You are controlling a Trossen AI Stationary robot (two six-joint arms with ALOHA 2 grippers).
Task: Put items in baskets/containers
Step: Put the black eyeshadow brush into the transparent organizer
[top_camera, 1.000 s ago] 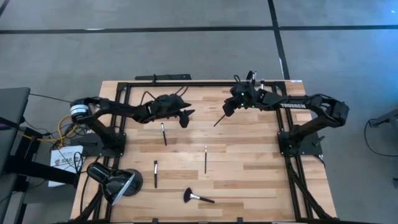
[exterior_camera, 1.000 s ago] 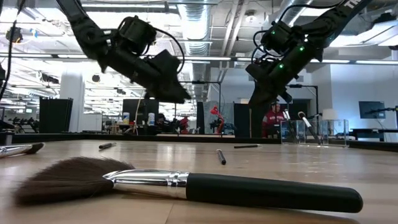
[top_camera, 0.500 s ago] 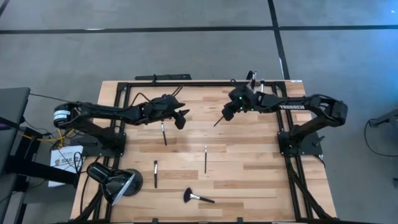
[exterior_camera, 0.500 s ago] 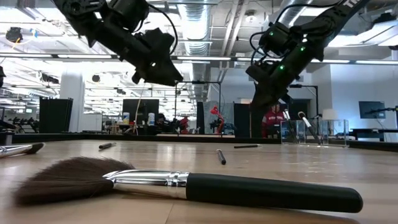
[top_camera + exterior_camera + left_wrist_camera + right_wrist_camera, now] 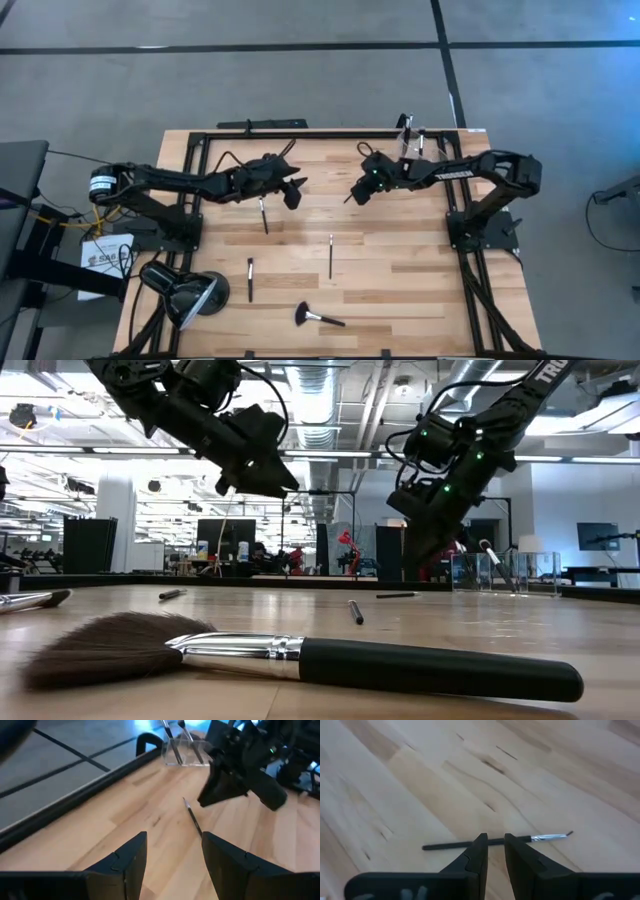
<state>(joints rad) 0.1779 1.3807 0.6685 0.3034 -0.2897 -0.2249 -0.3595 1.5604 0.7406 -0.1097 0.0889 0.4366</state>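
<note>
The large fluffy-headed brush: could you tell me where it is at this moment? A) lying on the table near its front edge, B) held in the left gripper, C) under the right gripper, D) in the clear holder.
A: the fluffy-headed brush lies flat on the table near its front edge, far from both grippers.

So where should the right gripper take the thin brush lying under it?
Probably mid-handle, coming straight down. The thin brush lies flat on the table, crosswise to the right gripper, whose fingers stand only narrowly apart; widen them and turn the gripper about a quarter turn to straddle the stick.
</note>
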